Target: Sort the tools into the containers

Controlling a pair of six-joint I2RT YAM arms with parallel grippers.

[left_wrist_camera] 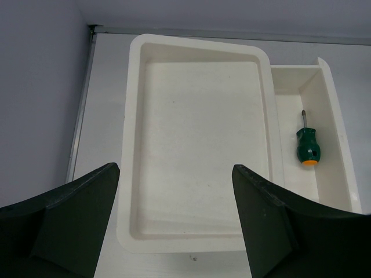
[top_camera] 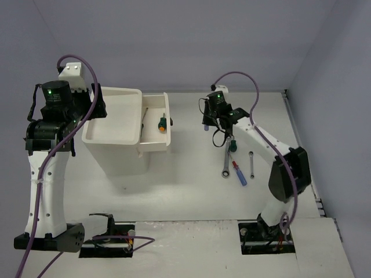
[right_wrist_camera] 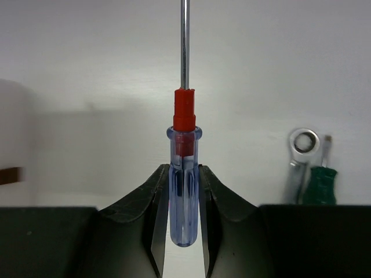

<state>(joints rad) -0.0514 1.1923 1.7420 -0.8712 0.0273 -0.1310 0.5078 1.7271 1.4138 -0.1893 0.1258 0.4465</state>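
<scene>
The white container box (top_camera: pixel 113 124) stands at the left with its shallow tray top (left_wrist_camera: pixel 200 145) bare. Its top drawer (top_camera: pixel 155 139) is pulled out to the right and holds a green-handled screwdriver (top_camera: pixel 163 123), also in the left wrist view (left_wrist_camera: pixel 308 147), and a thin metal tool (top_camera: pixel 144 119). My left gripper (left_wrist_camera: pixel 174 220) hovers open and empty above the tray's near edge, at the box's left in the top view (top_camera: pixel 95 107). My right gripper (right_wrist_camera: pixel 184 197) is shut on a blue clear-handled screwdriver (right_wrist_camera: pixel 184 185) with a red collar, held above the table right of the drawer (top_camera: pixel 207 124).
More tools lie on the table under the right arm: a silver wrench (top_camera: pixel 227 159), a green-handled screwdriver (top_camera: pixel 233 145), a red and blue screwdriver (top_camera: pixel 239 174) and a small wrench (top_camera: pixel 251 164). The wrench (right_wrist_camera: pixel 302 145) and green handle (right_wrist_camera: pixel 319 185) show in the right wrist view.
</scene>
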